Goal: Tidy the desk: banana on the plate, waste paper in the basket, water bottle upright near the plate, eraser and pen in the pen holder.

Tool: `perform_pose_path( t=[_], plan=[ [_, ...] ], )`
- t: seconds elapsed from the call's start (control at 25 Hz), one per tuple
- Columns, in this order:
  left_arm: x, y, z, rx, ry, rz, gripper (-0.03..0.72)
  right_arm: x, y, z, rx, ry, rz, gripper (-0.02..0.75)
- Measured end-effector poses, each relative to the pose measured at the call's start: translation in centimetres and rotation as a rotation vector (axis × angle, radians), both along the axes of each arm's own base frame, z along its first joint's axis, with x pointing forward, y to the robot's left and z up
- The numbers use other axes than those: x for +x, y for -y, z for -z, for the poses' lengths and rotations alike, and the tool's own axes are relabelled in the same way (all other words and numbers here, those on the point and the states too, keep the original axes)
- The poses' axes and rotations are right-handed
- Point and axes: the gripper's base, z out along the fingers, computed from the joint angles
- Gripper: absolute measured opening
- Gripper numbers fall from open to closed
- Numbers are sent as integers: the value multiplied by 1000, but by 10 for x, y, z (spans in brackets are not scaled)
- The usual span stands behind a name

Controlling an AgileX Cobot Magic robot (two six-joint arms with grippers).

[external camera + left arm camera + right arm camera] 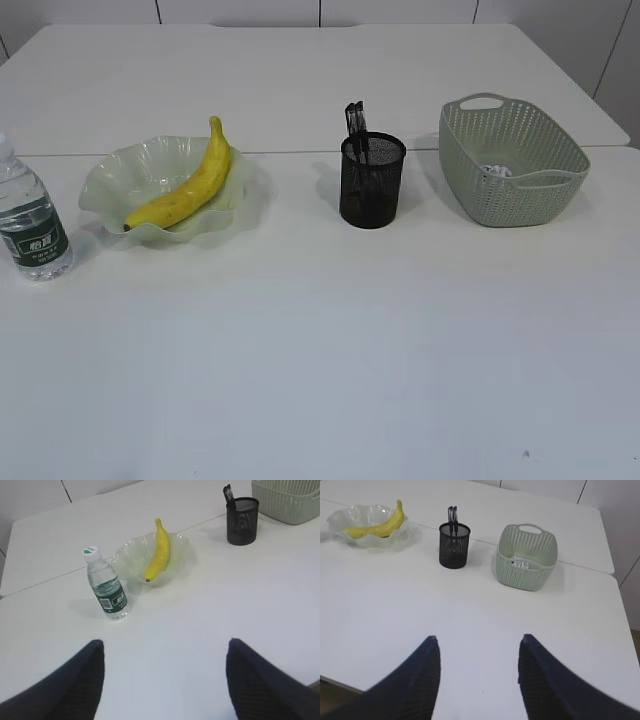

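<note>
from my seat i see the white table [320, 380] with everything lined up along its far half. at the far left the water bottle [30, 222] stands upright, just beside the plate [110, 185]. the banana [185, 188] lies across that plate, its stem pointing away from me. further right sits the black mesh pen holder [372, 180], with the pen [356, 118] sticking out of its top and leaning to the left; i cannot tell whether the eraser is inside, the mesh is too dark. at the far right is the green basket [512, 160], and a bit of white waste paper [497, 171] shows at its bottom.

my left gripper [165, 680] hangs over bare table near the bottle, its fingers [75, 685] spread wide with nothing between them. my right gripper [479, 680] hovers over bare table on the near side of the pen holder and basket, fingers [420, 680] apart and holding nothing.
</note>
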Motion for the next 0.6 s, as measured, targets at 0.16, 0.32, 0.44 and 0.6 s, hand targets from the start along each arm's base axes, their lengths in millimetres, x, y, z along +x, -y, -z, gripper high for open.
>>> perform_pose_path(
  t=[0.16, 0.32, 0.44, 0.6],
  plan=[
    [0, 0, 1, -11, -13, -6, 538, 10, -2, 14, -31, -52, -4, 376],
    [-1, -2, 1, -26, -9, -28, 538, 18, -4, 17, -31, -20, -7, 336],
    [0, -2, 0, -35, 2, -39, 538, 23, -5, 18, -27, 2, -7, 314],
    [5, -2, 5, -45, -14, -46, 538, 28, -6, 25, -33, -16, -8, 307]
  ],
)
